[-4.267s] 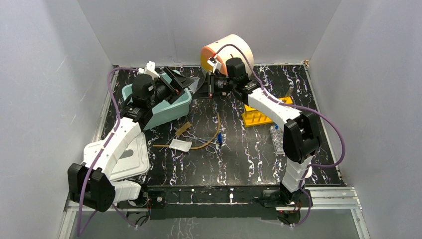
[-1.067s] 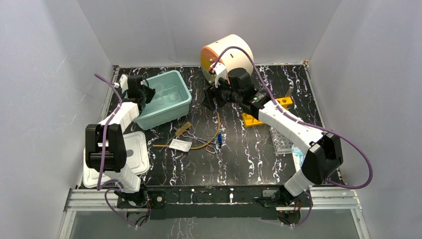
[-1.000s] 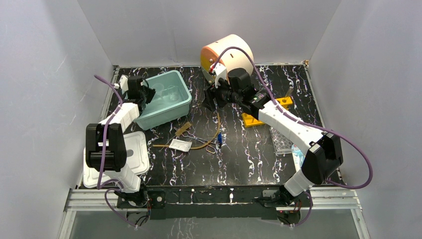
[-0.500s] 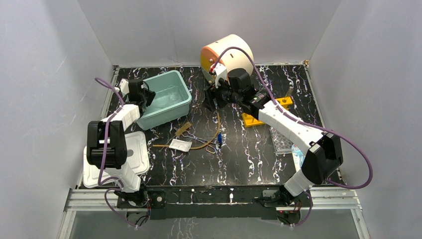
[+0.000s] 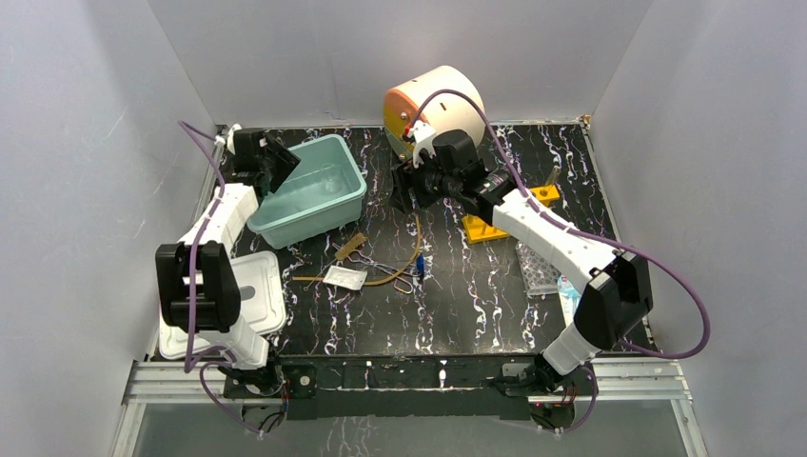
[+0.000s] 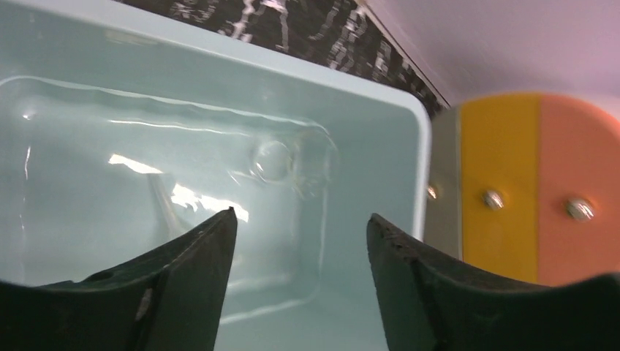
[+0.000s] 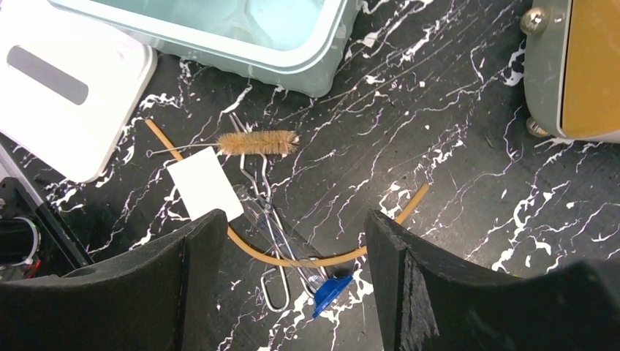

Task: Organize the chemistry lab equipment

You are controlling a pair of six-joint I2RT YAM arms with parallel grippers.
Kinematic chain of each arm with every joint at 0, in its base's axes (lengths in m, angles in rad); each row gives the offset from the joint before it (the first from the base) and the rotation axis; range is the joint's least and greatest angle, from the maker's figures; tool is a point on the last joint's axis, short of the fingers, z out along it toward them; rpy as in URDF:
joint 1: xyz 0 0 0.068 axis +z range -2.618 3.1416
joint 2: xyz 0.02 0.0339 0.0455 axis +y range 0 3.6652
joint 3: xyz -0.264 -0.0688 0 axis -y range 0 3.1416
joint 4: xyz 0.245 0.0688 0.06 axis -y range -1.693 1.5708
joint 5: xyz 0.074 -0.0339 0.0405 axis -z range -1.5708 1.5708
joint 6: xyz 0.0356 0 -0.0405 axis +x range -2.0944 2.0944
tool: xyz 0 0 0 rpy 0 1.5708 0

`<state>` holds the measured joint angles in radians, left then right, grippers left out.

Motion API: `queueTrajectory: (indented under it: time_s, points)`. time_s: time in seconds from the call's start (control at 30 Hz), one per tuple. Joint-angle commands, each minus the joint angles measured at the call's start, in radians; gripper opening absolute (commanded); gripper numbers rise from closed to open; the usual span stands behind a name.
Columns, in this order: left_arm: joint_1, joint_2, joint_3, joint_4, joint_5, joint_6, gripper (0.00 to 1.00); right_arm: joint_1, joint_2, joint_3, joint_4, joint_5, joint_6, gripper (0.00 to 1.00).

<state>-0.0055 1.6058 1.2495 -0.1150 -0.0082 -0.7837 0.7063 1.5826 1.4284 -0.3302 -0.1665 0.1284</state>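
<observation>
white packet (image 7: 204, 192) lies just beside the brown brush (image 7: 257, 142).

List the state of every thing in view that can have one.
left gripper, open, empty, pointing into the teal bin.
right gripper, open, empty, above the table.
teal bin, uncovered, what looks like a clear glass funnel inside.
white lid, off, flat on the table.
brown brush, lying flat.
white packet, lying flat.
blue-based measuring cylinder, lying flat.
</observation>
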Motion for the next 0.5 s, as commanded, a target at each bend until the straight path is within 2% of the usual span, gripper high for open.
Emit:
queueTrajectory:
  time_s: [0.0, 0.1, 0.23, 0.47]
  points:
    - [0.004, -0.156, 0.078, -0.180, 0.179, 0.128, 0.68, 0.010, 0.027, 0.032, -0.057, 0.040, 0.027, 0.77]
    - [0.004, -0.232, 0.074, -0.231, 0.248, 0.153, 0.75, 0.028, 0.022, -0.025, -0.036, 0.070, 0.025, 0.77]
    - [-0.021, -0.346, 0.021, -0.235, 0.368, 0.178, 0.81, 0.041, 0.043, -0.061, -0.091, 0.129, 0.092, 0.78]
    - [-0.155, -0.419, -0.072, -0.240, 0.360, 0.202, 0.82, 0.042, 0.085, -0.112, -0.243, 0.260, 0.335, 0.77]
